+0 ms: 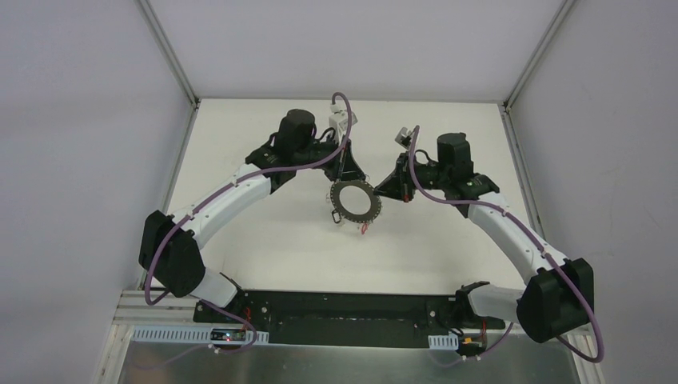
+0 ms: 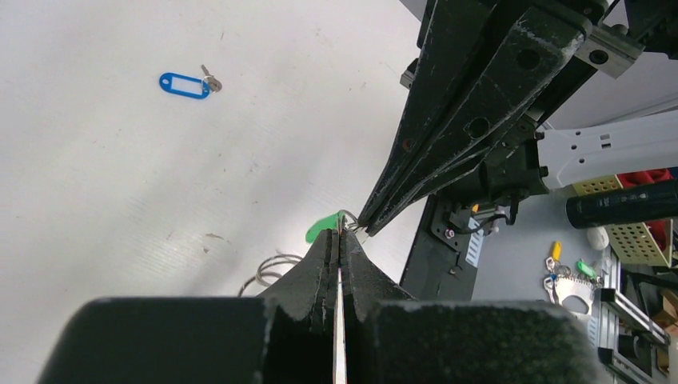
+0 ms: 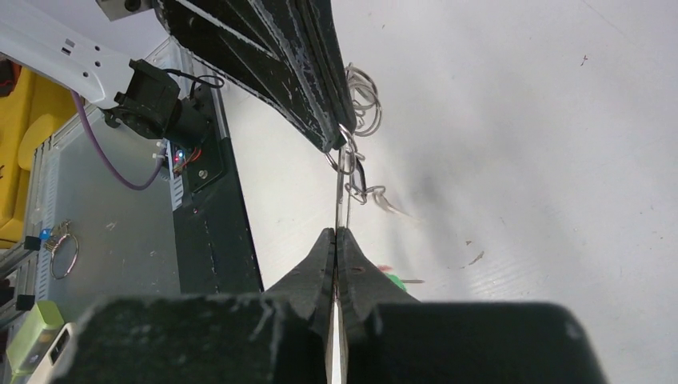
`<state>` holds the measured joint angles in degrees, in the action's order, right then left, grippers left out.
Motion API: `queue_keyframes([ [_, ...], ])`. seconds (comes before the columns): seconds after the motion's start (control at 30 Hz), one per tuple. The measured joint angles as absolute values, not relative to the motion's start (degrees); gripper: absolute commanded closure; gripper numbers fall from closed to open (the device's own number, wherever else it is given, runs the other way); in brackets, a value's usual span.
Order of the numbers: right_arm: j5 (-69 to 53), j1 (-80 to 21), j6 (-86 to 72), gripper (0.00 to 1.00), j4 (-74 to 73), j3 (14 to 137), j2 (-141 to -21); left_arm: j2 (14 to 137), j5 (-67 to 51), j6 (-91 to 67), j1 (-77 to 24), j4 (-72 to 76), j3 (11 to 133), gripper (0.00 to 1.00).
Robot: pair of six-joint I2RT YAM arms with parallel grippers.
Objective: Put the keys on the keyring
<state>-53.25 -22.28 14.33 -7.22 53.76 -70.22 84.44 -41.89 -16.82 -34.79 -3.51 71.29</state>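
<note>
Top external view is showing both arms reaching inward over the white table (image 1: 272, 248), their tips meeting at the keyring (image 1: 353, 202), which is being held up between them over the middle of the surface. The left gripper (image 1: 343, 181) is clamping the ring's far rim and the right gripper (image 1: 382, 190) is clamping its right-hand rim. Each pair of fingers is clenched tight on the thin metal, which is appearing in both wrist views as a bright sliver seen edge-on between closed jaws. A red tag (image 1: 364, 229) is dangling from the ring's near rim, too small to read further. In the left wrist view a green tag (image 2: 322, 227) is sitting just beside the spot where the two grippers' tips are nearly touching; whether it is hooked onto the ring cannot be told. A blue-tagged key (image 2: 185, 85) is lying flat on the table, well apart from the ring. Thin wire loops (image 3: 364, 92) are showing just behind the left gripper's tip in the right wrist view.
</note>
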Motion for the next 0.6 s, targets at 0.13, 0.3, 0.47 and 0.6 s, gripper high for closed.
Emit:
queue_keyframes([
  [0.13, -53.12, -22.28, 12.47, 1.0, -6.22, 53.76, -70.85, 84.84, -40.64, -16.64, -34.81, -4.47, 71.92, 1.0],
  [0.3, -52.99, -22.28, 10.5, 1.0, -5.63, 53.76, -71.81, 85.36, -38.74, -15.81, -34.94, -6.52, 72.62, 1.0],
  [0.47, -52.71, -22.26, 9.28, 1.0, -5.32, 53.76, -72.38, 86.21, -37.39, -14.33, -35.68, -8.32, 73.97, 1.0],
  [0.6, -52.71, -22.28, 8.8, 1.0, -5.28, 53.76, -72.62, 86.94, -36.18, -13.19, -36.32, -9.93, 75.13, 1.0],
])
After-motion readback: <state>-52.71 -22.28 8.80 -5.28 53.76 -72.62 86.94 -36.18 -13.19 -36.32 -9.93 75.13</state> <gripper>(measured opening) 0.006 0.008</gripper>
